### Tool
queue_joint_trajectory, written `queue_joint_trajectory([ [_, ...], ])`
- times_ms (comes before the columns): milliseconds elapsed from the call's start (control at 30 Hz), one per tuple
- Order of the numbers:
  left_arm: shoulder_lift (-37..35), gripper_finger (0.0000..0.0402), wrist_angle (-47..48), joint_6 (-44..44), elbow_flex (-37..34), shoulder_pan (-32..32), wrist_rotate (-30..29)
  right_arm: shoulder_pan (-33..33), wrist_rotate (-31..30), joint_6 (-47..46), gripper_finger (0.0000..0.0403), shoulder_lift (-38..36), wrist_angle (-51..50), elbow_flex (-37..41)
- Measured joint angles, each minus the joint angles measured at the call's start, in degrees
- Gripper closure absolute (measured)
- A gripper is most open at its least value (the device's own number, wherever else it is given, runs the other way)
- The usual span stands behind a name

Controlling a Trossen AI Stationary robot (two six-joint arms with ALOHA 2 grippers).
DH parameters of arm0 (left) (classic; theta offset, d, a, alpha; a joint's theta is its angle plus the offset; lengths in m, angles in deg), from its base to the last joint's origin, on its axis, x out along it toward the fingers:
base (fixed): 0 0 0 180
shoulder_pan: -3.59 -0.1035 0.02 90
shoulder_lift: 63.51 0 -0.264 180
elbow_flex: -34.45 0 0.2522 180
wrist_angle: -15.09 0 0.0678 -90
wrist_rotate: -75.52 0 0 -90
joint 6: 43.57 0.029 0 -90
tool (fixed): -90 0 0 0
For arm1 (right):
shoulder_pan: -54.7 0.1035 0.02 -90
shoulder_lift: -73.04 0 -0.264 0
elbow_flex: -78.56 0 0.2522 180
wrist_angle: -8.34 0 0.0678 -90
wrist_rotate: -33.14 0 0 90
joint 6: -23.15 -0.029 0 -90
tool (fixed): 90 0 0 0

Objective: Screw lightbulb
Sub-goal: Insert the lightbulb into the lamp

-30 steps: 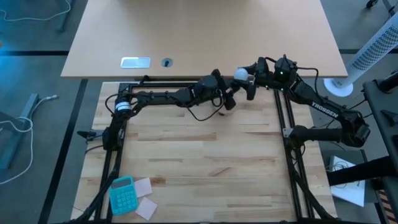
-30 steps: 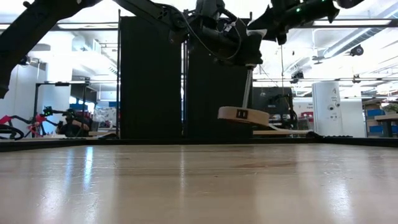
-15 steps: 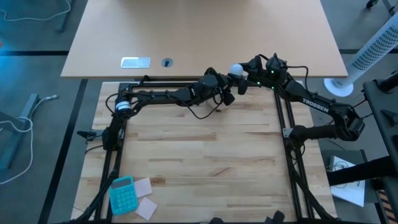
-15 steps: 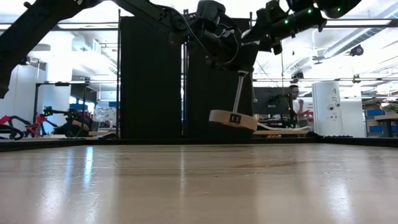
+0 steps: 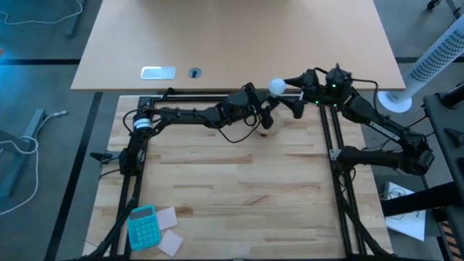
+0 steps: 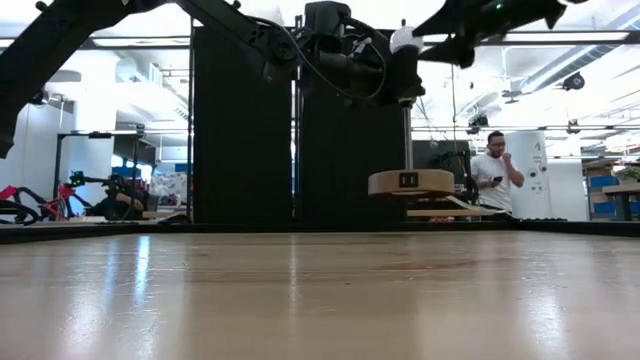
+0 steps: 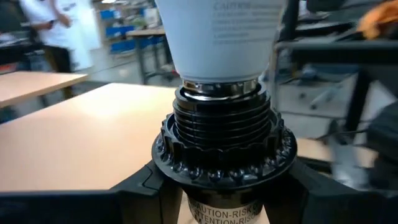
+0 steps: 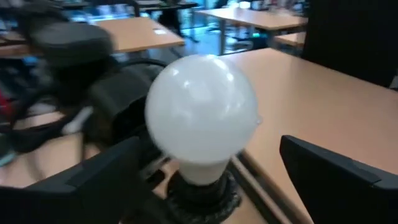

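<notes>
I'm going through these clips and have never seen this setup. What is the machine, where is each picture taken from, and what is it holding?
These are two dark robot arms at a wooden table. One picture looks straight down, one looks level across the tabletop, and one comes from each arm's wrist. The left pincer is shut on the black socket of a lamp stand, whose round wooden base hangs clear of the table. The white lightbulb sits in that socket. The right pincer is open, its fingers on either side of the bulb without gripping it. A blue calculator and paper notes lie at the near corner. A person stands in the room behind.
</notes>
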Motion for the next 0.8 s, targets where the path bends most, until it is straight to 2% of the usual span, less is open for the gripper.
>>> queue_joint_trajectory([
  [200, 1.3, 0.0243, -6.1, -0.5, -2.1, 1.4, 6.4, 0.0, 5.5, 1.8, 0.0009, -1.7, -2.1, -0.1],
  [300, 2.1, 0.0243, -6.5, -0.8, -2.2, 3.0, 9.2, 0.1, 10.8, 2.3, 0.0007, -1.4, -3.4, -0.1],
  [567, 2.1, 0.0243, -8.5, 0.9, -2.2, 6.3, 10.0, 0.1, 27.7, 1.9, 0.0006, -1.6, -4.0, -0.1],
  [700, 2.1, 0.0243, -9.4, -0.5, -2.2, 7.0, 12.2, 0.1, 30.6, 1.7, 0.0007, -1.6, -3.7, -0.1],
  [800, 1.8, 0.0243, -9.5, -1.0, -2.2, 7.6, 12.4, 0.1, 35.3, 1.7, 0.0007, -1.5, -3.7, -0.1],
])
